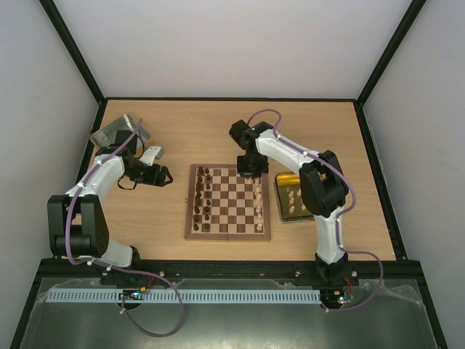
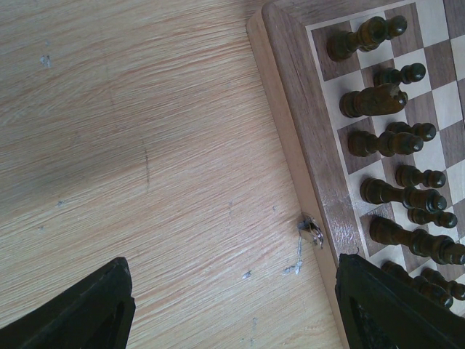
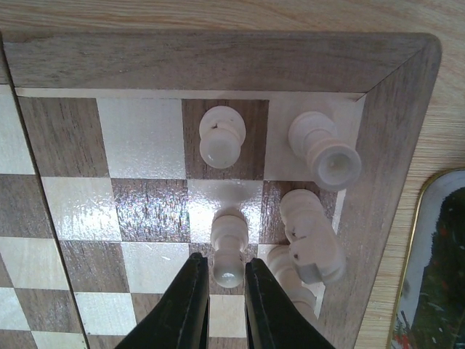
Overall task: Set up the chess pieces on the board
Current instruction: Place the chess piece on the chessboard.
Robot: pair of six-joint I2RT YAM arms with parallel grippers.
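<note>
Your right gripper [image 3: 224,265] pinches a pale pawn [image 3: 229,236]; opening could knock the pale pieces [image 3: 312,243] crowded at 3 o'clock.

No text, label, brand or number can be read anywhere

Light wooden table [image 1: 211,127], fine grain, few small scuffs. Silver tin [image 1: 116,131] at far-left corner. Yellow-sided metal tray [image 1: 277,200] right of centre. White walls [image 1: 218,43], black frame posts [image 1: 73,51]. White slotted strip [image 1: 218,297] along near edge.
</note>
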